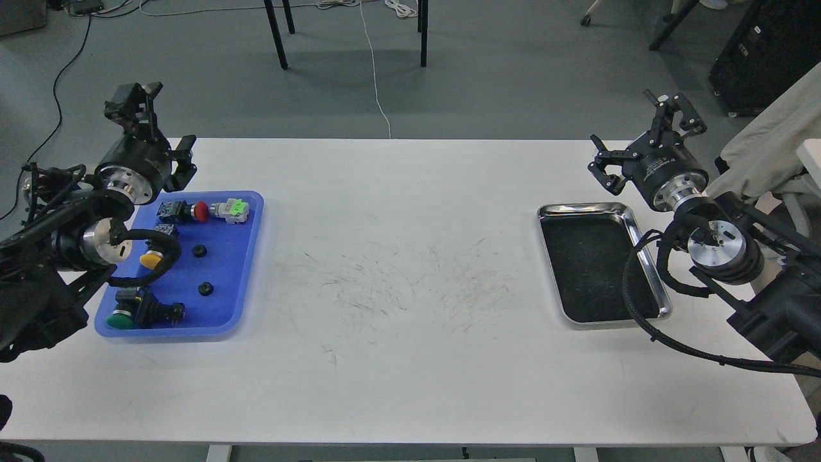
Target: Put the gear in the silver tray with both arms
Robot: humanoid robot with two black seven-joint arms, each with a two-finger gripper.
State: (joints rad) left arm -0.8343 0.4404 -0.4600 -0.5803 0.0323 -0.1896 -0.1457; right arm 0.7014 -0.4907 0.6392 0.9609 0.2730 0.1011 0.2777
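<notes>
Your landmark is the silver tray (648, 256), sitting on the white worktop (397, 289) near its right end, with only the dark bottom showing inside. Right gripper (644, 138) hangs just beyond the tray's far right corner, fingers spread wide and holding nothing; its cable (632, 292) drapes over the tray's right rim. Far left of the silver tray, across the scuffed middle of the worktop, you have the blue tray (237, 282). Two small black gear-like rings (199, 251) lie apart from each other on its floor, among push-button switches with red (201, 211), yellow (150, 261) and green (120, 319) caps. Left gripper (157, 119) sits above the blue tray's far left corner, fingers spread wide, nothing between them, clear of the parts.
</notes>
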